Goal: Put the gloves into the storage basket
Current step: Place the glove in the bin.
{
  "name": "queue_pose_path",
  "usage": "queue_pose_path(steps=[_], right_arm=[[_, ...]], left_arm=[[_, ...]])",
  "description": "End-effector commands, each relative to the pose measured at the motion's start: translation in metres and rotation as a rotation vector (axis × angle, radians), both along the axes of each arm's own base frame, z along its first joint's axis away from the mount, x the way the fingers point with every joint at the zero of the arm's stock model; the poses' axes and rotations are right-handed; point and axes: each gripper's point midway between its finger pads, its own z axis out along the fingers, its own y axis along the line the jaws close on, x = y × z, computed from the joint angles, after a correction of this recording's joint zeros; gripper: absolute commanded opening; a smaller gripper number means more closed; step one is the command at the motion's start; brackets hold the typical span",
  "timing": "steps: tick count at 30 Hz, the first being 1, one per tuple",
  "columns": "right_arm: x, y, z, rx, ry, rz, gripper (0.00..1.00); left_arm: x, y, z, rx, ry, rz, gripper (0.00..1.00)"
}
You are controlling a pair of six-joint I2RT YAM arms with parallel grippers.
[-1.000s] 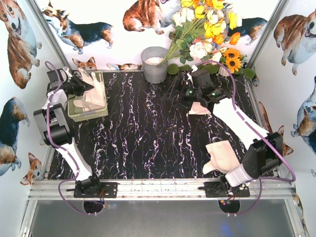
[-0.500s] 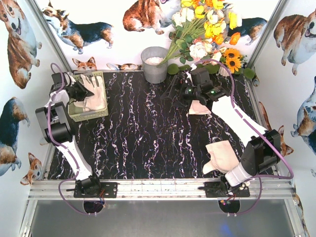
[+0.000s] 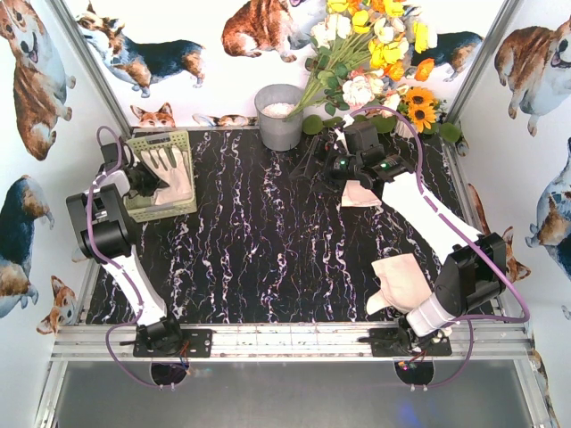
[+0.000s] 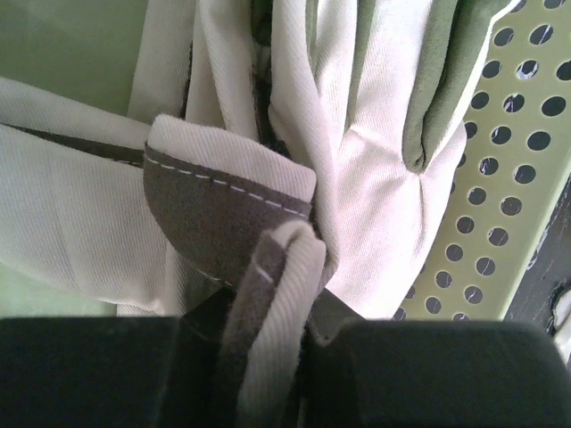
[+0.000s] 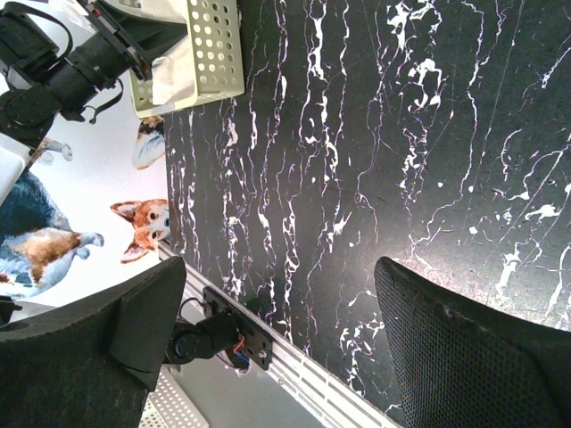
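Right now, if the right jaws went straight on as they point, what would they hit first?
Probably the bare black marble table; the right gripper, jaws open, shows nothing else ahead of it.

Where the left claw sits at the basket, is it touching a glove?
Touching. The left wrist view shows the left gripper shut on a glove, its folded edge pinched between the jaws.

The pale yellow-green perforated storage basket [image 3: 165,209] sits at upper left. Cream gloves [image 3: 175,172] with grey patches lie crumpled inside it. A loose glove [image 3: 359,194] lies at centre right, and a beige glove [image 3: 403,280] lies at lower right.
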Motion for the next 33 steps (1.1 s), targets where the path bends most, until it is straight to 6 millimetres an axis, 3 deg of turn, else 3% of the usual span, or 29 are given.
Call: queue_pose_path(steps=[1, 7, 11, 19, 29, 31, 33], right_arm=[[0.009, 0.003, 0.031, 0.034, -0.087, 0.013, 0.89], [0.01, 0.004, 0.03, 0.035, -0.087, 0.018, 0.88], [0.01, 0.004, 0.031, 0.038, -0.087, 0.021, 0.88], [0.008, 0.001, 0.033, 0.034, -0.093, 0.017, 0.88], [0.008, 0.0, 0.033, 0.032, -0.095, 0.02, 0.88], [0.007, 0.001, 0.032, 0.032, -0.092, 0.022, 0.88], [0.007, 0.0, 0.032, 0.03, -0.091, 0.021, 0.88]], left_arm=[[0.007, -0.002, 0.014, 0.039, -0.027, 0.0, 0.0], [0.01, 0.001, 0.025, 0.074, -0.042, -0.028, 0.12], [0.009, 0.002, 0.026, 0.081, -0.024, -0.044, 0.31], [0.003, 0.007, 0.051, 0.137, -0.053, -0.049, 0.47], [-0.011, 0.028, 0.053, 0.215, -0.012, 0.019, 0.49], [-0.011, 0.031, 0.053, 0.229, -0.01, 0.031, 0.45], [-0.011, 0.032, 0.05, 0.23, -0.002, 0.037, 0.33]])
